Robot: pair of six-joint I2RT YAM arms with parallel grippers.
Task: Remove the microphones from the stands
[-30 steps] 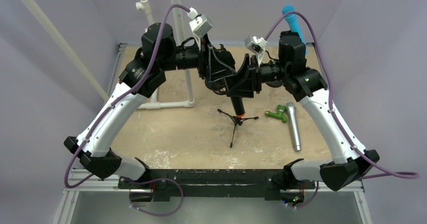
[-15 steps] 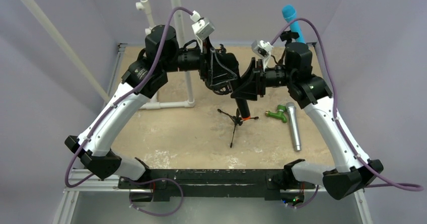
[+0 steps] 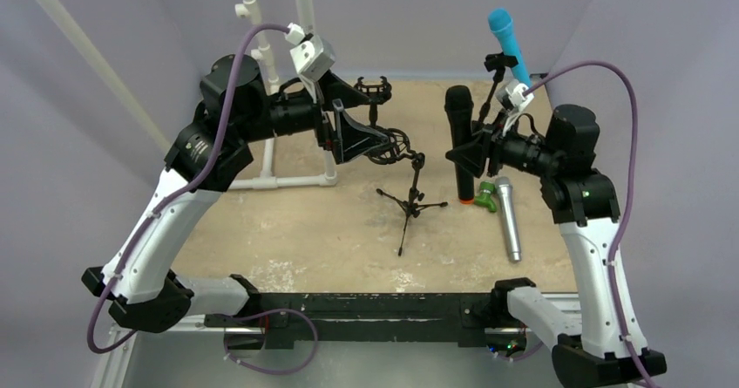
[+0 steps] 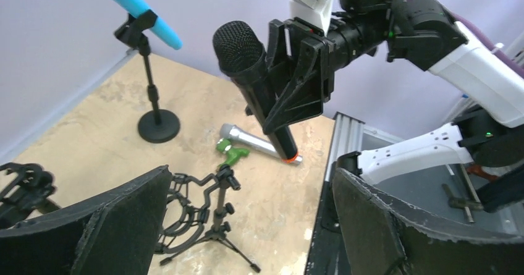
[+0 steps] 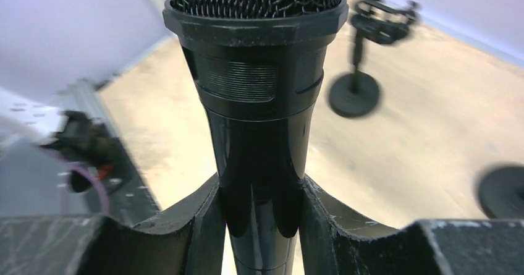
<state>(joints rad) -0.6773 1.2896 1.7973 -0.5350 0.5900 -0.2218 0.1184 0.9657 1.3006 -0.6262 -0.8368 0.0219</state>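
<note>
2 arms lean in over the sandy table [image 3: 305, 231] from either side. The right gripper [image 3: 464, 155] is clamped on the black microphone [image 3: 458, 109], its fingers pressing the glossy barrel from both sides just below the mesh head, as the right wrist view shows close up. The microphone stands nearly upright, head on top and an orange ring at its lower end, fully clear of the tripod stand [image 3: 410, 207] and off to that stand's right. The lower end hangs near the green tap [image 3: 481, 198], and I cannot tell whether it touches anything there. The left gripper [image 4: 250, 176] is spread wide and grips nothing. In its own wrist view the 2 padded fingers frame the stand's wire cradle [image 4: 185, 210] low in the picture, apart from it. The stand rests on 3 thin legs near the middle of the table. A silver microphone [image 3: 508, 222] lies flat to the right, its head just beside the green tap. A blue microphone [image 3: 505, 39] sits tilted in a clip on a round-based stand [image 4: 159, 126] at the far right corner. A white pipe frame [image 3: 301, 179] rises at the far left, behind the left arm.
</note>
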